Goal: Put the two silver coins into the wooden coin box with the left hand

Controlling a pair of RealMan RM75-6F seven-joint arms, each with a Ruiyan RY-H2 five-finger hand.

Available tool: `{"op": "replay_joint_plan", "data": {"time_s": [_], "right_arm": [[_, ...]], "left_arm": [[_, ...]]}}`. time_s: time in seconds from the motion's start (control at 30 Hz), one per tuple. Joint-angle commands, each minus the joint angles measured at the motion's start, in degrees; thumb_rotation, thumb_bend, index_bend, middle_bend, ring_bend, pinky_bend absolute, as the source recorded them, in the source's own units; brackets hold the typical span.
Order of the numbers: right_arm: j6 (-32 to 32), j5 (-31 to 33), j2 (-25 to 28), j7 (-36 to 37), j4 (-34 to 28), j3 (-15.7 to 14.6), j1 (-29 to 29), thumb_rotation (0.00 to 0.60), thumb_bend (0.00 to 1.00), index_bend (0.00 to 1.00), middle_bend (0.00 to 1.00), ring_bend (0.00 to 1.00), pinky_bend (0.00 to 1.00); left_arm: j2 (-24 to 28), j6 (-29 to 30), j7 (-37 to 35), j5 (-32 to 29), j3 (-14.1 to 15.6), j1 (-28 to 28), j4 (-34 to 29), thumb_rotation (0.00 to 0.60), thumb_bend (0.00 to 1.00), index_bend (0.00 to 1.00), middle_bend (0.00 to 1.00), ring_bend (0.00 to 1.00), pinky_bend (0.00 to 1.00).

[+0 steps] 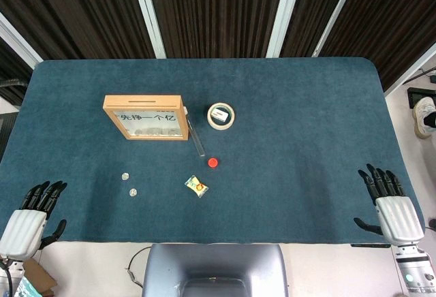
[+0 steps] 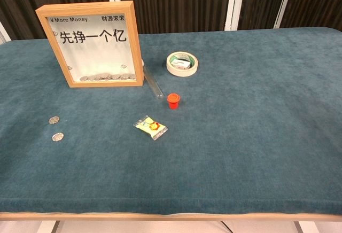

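Two silver coins lie flat on the blue cloth, one (image 1: 125, 176) (image 2: 54, 119) a little farther back than the other (image 1: 133, 191) (image 2: 57, 136). The wooden coin box (image 1: 146, 116) (image 2: 91, 44) stands upright behind them, glass-fronted, with several coins in its bottom and a slot in its top edge. My left hand (image 1: 30, 216) hovers at the table's near left corner, fingers spread, holding nothing, well left of the coins. At the near right edge my right hand (image 1: 390, 202) hovers open too. Neither hand shows in the chest view.
A clear tube (image 1: 197, 137) (image 2: 152, 82) lies just right of the box. A tape roll (image 1: 221, 116) (image 2: 182, 63), a small red cap (image 1: 213, 163) (image 2: 172, 100) and a yellow wrapped sweet (image 1: 196, 186) (image 2: 150, 126) sit near the middle of the table (image 1: 306, 127).
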Motion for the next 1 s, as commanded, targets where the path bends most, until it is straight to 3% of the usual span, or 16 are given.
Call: {"op": "replay_joint_plan", "data": {"time_s": [0.03, 0.13, 0.17, 0.23, 0.27, 0.3, 0.33, 0.37, 0.43, 0.67, 1.0], "right_arm": [[-0.2, 0.0, 0.0, 0.1, -0.1, 0.0, 0.1, 0.6, 0.15, 0.0, 0.0, 0.0, 0.0], [-0.8, -0.1, 0.0, -0.1, 0.1, -0.2, 0.3, 0.6, 0.15, 0.0, 0.0, 0.0, 0.0], [-1.0, -0.1, 0.2, 0.2, -0.1, -0.2, 0.4, 0.6, 0.15, 0.0, 0.0, 0.0, 0.0], [-0.4, -0.5, 0.3, 0.7, 0.0, -0.2, 0.2, 0.6, 0.15, 0.0, 0.0, 0.0, 0.0], [-0.3, -0.6, 0.5, 0.9, 0.1, -0.3, 0.1, 0.6, 0.15, 0.0, 0.0, 0.0, 0.0], [-0.4, -0.7, 0.7, 1.3, 0.1, -0.4, 0.1, 0.6, 0.15, 0.0, 0.0, 0.0, 0.0], [-0.3, -0.7, 0.9, 2.0, 0.1, -0.4, 0.0, 0.6, 0.15, 0.0, 0.0, 0.0, 0.0], [-0.2, -0.6, 1.0, 2.3, 0.1, -0.3, 0.0, 0.6, 0.15, 0.0, 0.0, 0.0, 0.0], [-0.2, -0.5, 0.9, 2.6, 0.2, 0.0, 0.1, 0.6, 0.15, 0.0, 0.0, 0.0, 0.0], [-1.3, 0.2, 0.7, 2.3, 0.1, 0.2, 0.6, 0.6, 0.15, 0.0, 0.0, 0.0, 0.0], [-1.8, 1.3, 0.9, 2.9, 0.3, 0.6, 0.8, 0.6, 0.15, 0.0, 0.0, 0.0, 0.0]], "left_arm": [[0.0, 0.0, -0.2, 0.6, 0.0, 0.1, 0.1, 0.6, 0.39, 0.02, 0.07, 0.01, 0.1], [-0.8, -0.2, -2.8, 3.1, 0.3, -0.7, 0.9, 0.6, 0.39, 0.03, 0.09, 0.03, 0.14], [-1.7, 0.2, -3.9, 3.9, -0.1, -1.0, 1.6, 0.6, 0.39, 0.04, 0.15, 0.1, 0.23], [-6.1, 3.0, -6.0, 5.4, -2.3, -1.7, 5.0, 0.6, 0.39, 0.15, 0.45, 0.46, 0.61], [-8.8, 4.0, -6.8, 5.1, -3.4, -1.8, 6.5, 0.6, 0.39, 0.26, 0.7, 0.73, 0.84], [-11.6, 4.7, -7.2, 4.8, -4.5, -2.0, 8.5, 0.6, 0.38, 0.38, 0.89, 0.93, 0.98], [-15.2, 4.6, -7.4, 3.8, -5.6, -2.5, 11.3, 0.6, 0.38, 0.45, 0.97, 0.99, 1.0], [-17.4, 3.5, -7.4, 2.9, -6.0, -3.0, 13.1, 0.6, 0.38, 0.51, 1.0, 1.0, 1.0], [-20.7, -0.4, -7.9, 0.8, -6.8, -4.8, 15.8, 0.6, 0.38, 0.54, 1.0, 1.0, 1.0], [-26.7, -9.2, -2.6, -4.3, -10.5, -10.4, 21.4, 0.6, 0.38, 0.51, 1.0, 1.0, 1.0], [-31.9, -16.2, 5.5, -10.7, -13.4, -15.0, 26.7, 0.6, 0.37, 0.49, 1.0, 1.0, 1.0]]}}
